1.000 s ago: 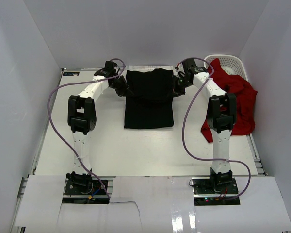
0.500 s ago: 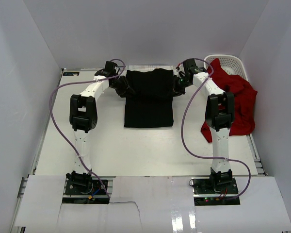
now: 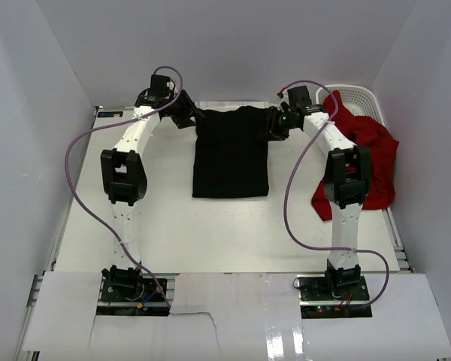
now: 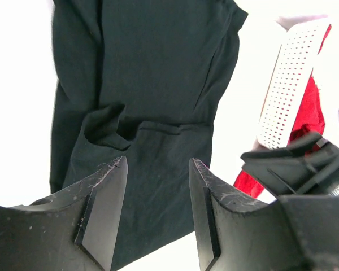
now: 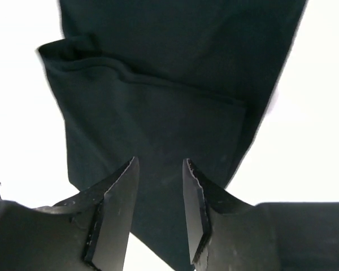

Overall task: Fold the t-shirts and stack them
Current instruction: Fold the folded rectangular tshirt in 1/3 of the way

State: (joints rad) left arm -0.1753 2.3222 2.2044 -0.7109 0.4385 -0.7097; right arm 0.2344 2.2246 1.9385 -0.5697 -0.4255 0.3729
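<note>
Finishing the fold on the black t-shirt toward 12 o'clock on the surface, you have the left end effector and right end effector part-open and empty at its far corners, so your next move is probably repositioning both over the black t-shirt to fold it further.

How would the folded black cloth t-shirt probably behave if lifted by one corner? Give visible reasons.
Probably floppy: the folded black cloth t-shirt shows soft creases and a rumpled sleeve fold, so it would sag and likely unfold. Probably light: it lies thin and flat on the white table. Unlikely to roll or tip; pushed, it would more likely bunch up.
</note>
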